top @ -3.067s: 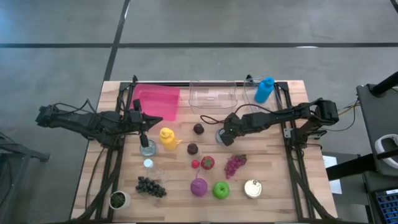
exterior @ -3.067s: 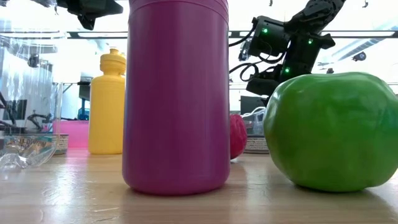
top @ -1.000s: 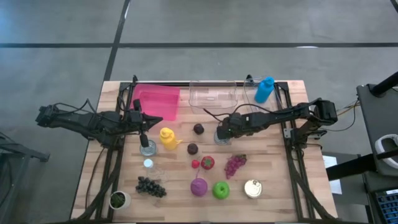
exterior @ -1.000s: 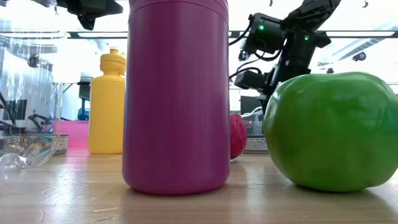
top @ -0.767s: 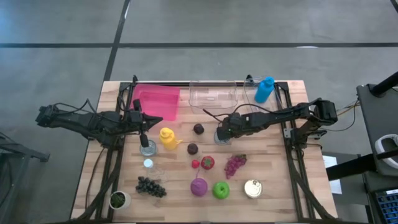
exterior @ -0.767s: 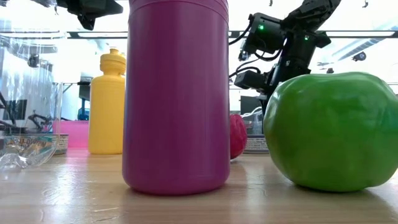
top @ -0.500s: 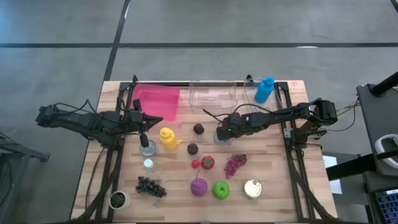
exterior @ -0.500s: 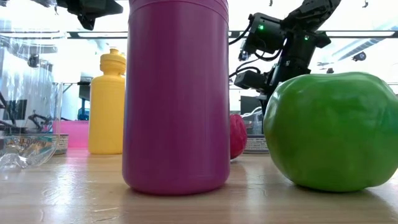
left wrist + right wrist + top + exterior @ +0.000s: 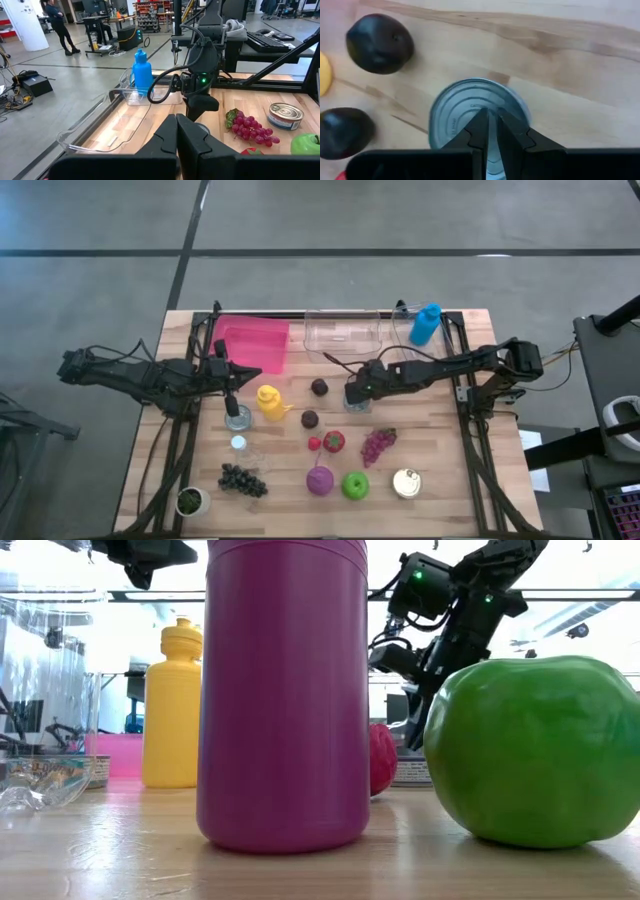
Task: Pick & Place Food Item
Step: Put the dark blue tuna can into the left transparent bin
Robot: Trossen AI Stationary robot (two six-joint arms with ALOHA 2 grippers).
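In the high view my right gripper hangs shut over a silver can that stands on the table's middle right. Its wrist view shows the shut fingers pointing down at the can's ribbed lid. Two dark plums lie just left of the can; they show again in the right wrist view as plum and plum. My left gripper is shut too and waits above another small can beside the yellow bottle. My right gripper comes from above, fingers shut and pointing down at the middle of the silver can's lid. I cannot tell whether the fingertips touch the lid. The can stands upright on the table.
Near the table's front lie a strawberry, purple grapes, dark grapes, a green apple, a purple cup and a tin. A pink bin, a clear container and a blue bottle line the far edge.
My right gripper has shifted a little toward the table's left, staying shut over the silver can; in the low view its arm has leaned leftward. The can and the fruit have stayed where they were.
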